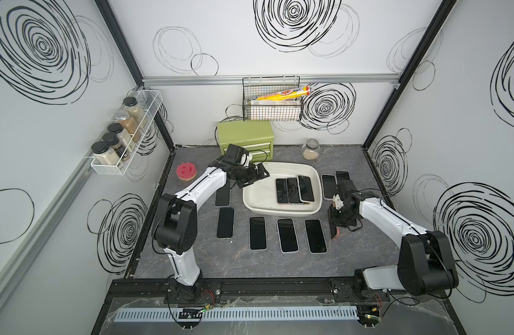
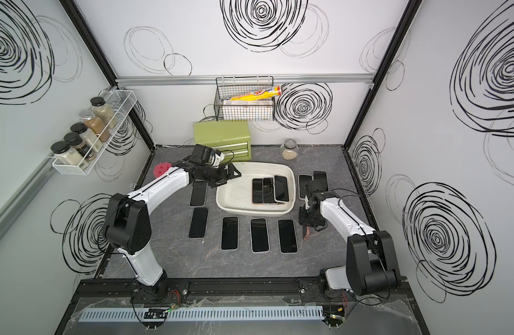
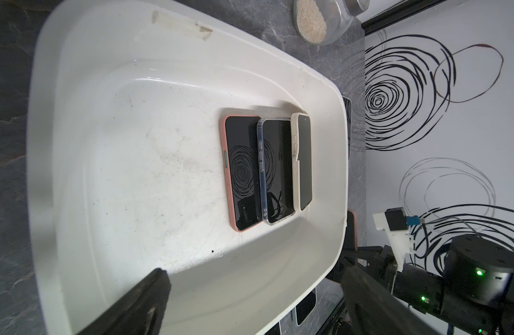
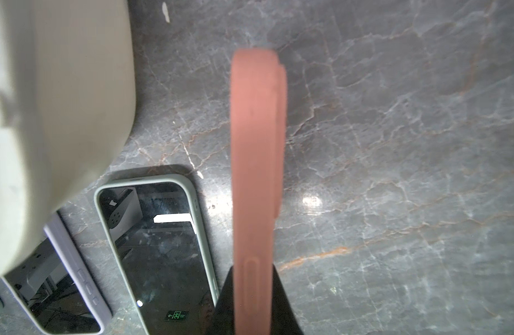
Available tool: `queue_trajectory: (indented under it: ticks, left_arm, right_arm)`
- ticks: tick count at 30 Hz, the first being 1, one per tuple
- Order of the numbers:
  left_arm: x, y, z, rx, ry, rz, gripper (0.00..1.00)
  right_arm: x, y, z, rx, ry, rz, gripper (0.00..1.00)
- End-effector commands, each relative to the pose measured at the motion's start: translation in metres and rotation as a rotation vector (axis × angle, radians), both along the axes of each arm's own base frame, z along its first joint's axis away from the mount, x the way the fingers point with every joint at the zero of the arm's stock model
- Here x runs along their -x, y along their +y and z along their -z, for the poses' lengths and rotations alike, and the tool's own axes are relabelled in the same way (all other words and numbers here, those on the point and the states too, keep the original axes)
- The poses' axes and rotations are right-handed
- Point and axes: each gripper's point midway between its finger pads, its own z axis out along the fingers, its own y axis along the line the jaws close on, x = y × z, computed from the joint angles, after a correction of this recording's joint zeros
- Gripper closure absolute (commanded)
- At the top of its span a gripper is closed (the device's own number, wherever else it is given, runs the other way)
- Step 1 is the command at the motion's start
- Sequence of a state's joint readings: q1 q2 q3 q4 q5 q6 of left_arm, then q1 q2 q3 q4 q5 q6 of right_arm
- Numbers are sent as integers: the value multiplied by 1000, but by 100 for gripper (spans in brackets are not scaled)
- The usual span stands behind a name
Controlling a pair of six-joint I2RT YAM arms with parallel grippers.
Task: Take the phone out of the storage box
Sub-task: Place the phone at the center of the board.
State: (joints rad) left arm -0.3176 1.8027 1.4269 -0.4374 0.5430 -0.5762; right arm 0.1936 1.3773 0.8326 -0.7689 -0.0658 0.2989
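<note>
Risk sits mostly with the right gripper (image 1: 336, 227), which is clenched on a salmon-cased phone (image 4: 257, 162). Its pads press the two flat faces near the middle of the phone's length, so the phone hangs edge-on below the gripper with its long side roughly level over the grey table (image 4: 395, 145). This phone is already outside the storage box (image 1: 258, 197), whose corner is just beside the gripper. I cannot tell if the lower edge touches the table. I think the smooth case could turn or slide between the pads, because most of the phone's length is outside the grip. If the gripper lets go while the phone stands on its edge, it will probably fall flat. Falling toward the box side, it could land on the green-cased phone (image 4: 157, 246) lying close by, with a lilac-cased phone (image 4: 61, 290) just beyond. Laying it down first on the bare side seems safer. The left gripper (image 3: 254, 271) is fully released and holds nothing, over the box rim. Ahead of its open jaws, three phones lie overlapped like tiles: a pink-cased phone (image 3: 241, 174), a clear-cased phone (image 3: 276, 174) and a cream-cased phone (image 3: 303, 162) leaning on the far wall. Taking one could drag its neighbours.
</note>
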Motion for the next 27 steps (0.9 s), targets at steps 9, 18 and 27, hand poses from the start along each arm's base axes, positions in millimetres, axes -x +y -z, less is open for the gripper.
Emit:
queue_trajectory:
  ticks: [9, 18, 27]
  left_arm:
    - [-2, 1, -1, 30, -22, 11, 1]
    - [-1, 5, 1, 18, -22, 5, 1]
    - [-1, 7, 2, 7, -24, 3, 1]
  right_arm:
    - [5, -3, 20, 24, 84, 14, 99]
    - [6, -11, 25, 69, 104, 23, 75]
    - [8, -15, 27, 90, 121, 39, 51]
